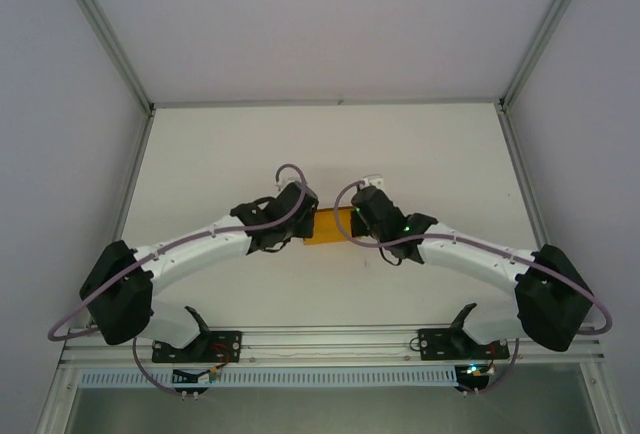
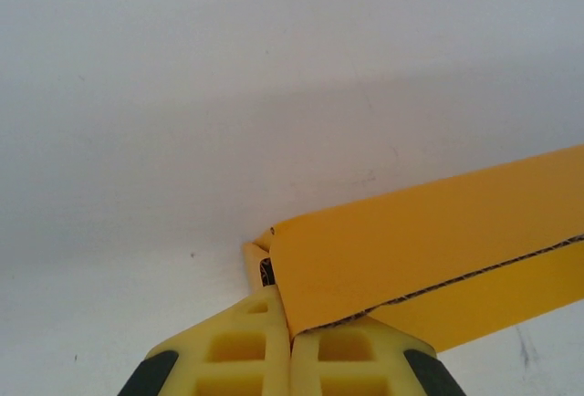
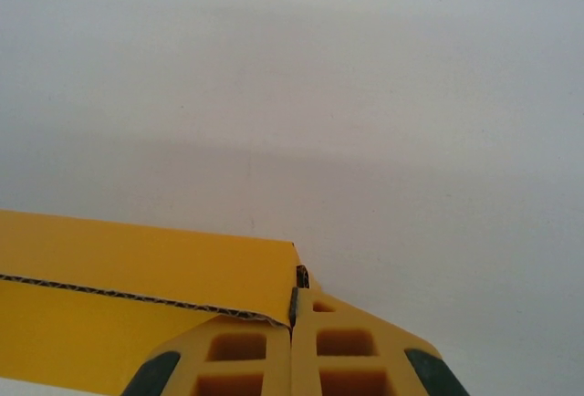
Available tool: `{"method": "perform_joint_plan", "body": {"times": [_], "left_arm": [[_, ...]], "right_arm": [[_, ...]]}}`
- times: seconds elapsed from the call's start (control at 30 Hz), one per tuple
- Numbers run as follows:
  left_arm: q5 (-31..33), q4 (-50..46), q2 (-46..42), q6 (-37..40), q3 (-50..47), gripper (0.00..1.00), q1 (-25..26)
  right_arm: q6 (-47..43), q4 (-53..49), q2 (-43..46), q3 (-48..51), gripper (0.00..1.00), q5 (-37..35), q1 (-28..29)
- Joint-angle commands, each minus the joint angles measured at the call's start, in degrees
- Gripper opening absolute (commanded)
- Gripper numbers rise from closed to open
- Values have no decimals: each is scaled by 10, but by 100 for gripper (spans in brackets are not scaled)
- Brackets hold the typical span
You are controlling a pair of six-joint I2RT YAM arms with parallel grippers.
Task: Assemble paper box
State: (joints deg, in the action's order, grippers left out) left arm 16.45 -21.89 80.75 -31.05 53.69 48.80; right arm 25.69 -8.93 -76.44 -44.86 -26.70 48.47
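Note:
The paper box [image 1: 329, 225] is orange-yellow corrugated card held between the two arms at the table's middle. My left gripper [image 1: 297, 226] is shut on its left end. In the left wrist view the yellow fingers [image 2: 265, 350] meet on the corner of the box [image 2: 429, 250], whose panel runs off to the right with its corrugated edge showing. My right gripper [image 1: 352, 224] is shut on the right end. In the right wrist view the fingers [image 3: 338, 346] pinch the box [image 3: 155, 268], which extends left.
The white table [image 1: 330, 144] stretches behind the arms to the enclosure's back wall, with metal frame posts [image 1: 130, 84] at both sides. A small white object [image 1: 373, 181] sits just behind the right wrist.

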Motion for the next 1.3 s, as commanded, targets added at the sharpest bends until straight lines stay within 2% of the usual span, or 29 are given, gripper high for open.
{"method": "perform_joint_plan", "body": {"times": [0.0, 0.13, 0.2, 0.23, 0.27, 0.4, 0.53, 0.63, 0.83, 0.93, 1.07, 1.13, 1.2, 1.27], "left_arm": [[-41, -3, 18, 6, -82, 0, 24], [-17, 21, 22, 0, -115, 0, 47], [-1, 10, 32, -10, -112, 0, 50], [4, 9, 36, -14, -111, 0, 51], [8, 8, 38, -17, -110, 0, 52], [19, -4, 29, -16, -106, 0, 56], [37, -12, 11, -14, -99, 0, 61], [43, -14, 6, -7, -92, 0, 65], [56, -37, 17, -5, -68, 0, 65], [59, -54, 18, -12, -55, 0, 66], [48, -78, 30, -12, -26, 3, 66], [30, -88, 34, -7, -11, 11, 66], [8, -92, 29, 10, -3, 30, 66], [14, -122, 19, 14, 13, 39, 65]], "right_arm": [[-31, 14, -9, 59, 0, 18, 2], [-35, 21, 8, 90, 0, 42, 3], [-22, 14, 32, 89, 6, 62, 3], [-18, 11, 44, 84, 10, 69, 2], [-18, 2, 60, 73, 19, 81, 3], [-27, -56, 107, 12, 42, 114, -2], [17, -100, 119, -39, 55, 128, -23], [47, -84, 105, -51, 56, 133, -44], [81, -119, 22, -79, 52, 145, -77], [97, -112, 15, -57, 48, 158, -77], [115, -34, 12, 15, 45, 177, -76], [113, 20, 10, 52, 44, 172, -75], [115, 57, 9, 81, 43, 161, -73], [121, 64, 11, 96, 41, 149, -71]]}}
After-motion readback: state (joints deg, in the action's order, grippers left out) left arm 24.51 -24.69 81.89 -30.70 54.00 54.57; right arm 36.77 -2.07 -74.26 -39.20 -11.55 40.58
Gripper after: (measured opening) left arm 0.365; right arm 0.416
